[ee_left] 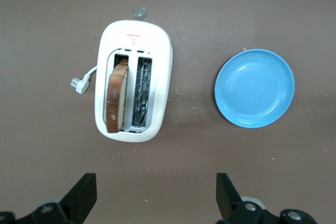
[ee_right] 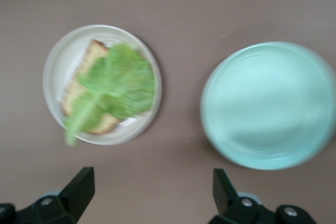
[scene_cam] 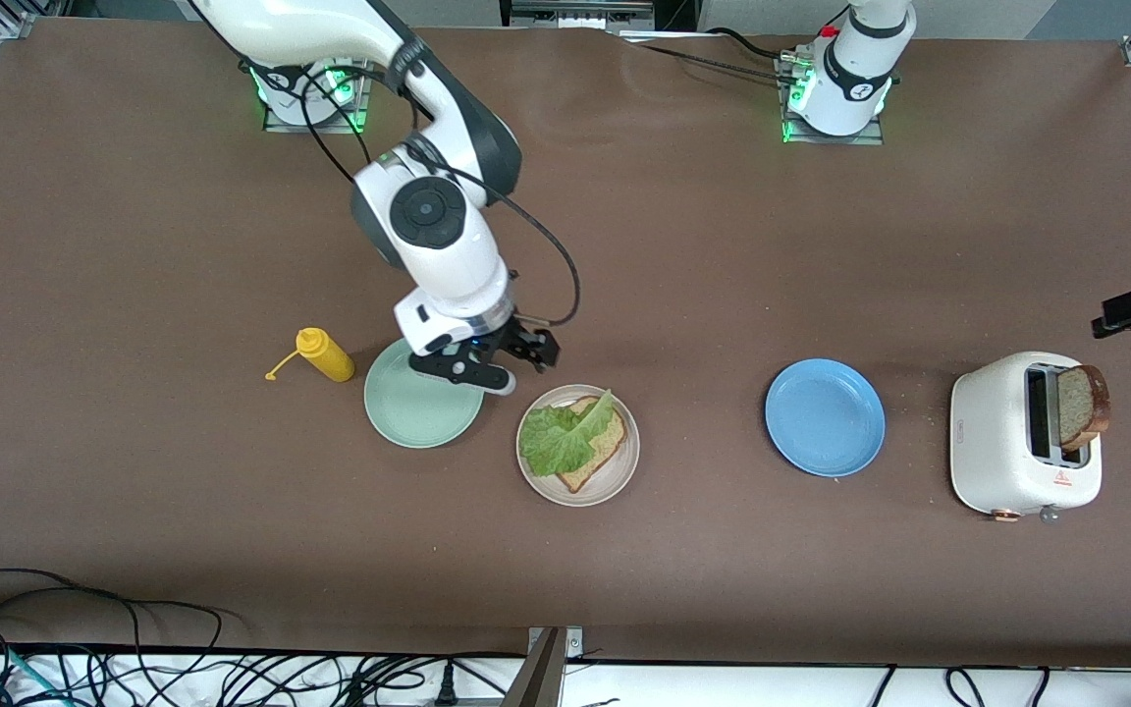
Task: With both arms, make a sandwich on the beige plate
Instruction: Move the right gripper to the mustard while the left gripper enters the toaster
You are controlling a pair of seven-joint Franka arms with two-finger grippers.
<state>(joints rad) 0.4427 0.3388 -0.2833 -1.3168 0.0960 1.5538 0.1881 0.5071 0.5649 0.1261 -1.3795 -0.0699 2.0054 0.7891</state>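
While the right gripper (scene_cam: 505,365) is hanging released and empty over the mint-green plate's (scene_cam: 408,417) rim, one bread slice (scene_cam: 597,457) under lettuce (scene_cam: 558,439) is lying on the beige plate (scene_cam: 619,471) just beside it. Toward the left arm's end, the left gripper (ee_left: 157,203) is hovering spread wide over the toaster (scene_cam: 1002,452) holding the second slice (scene_cam: 1081,405).

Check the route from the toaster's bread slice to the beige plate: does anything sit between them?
Yes. The blue plate lies on the table between the toaster, holding the bread slice, and the beige plate. It is flat, so a lifted slice should pass over.
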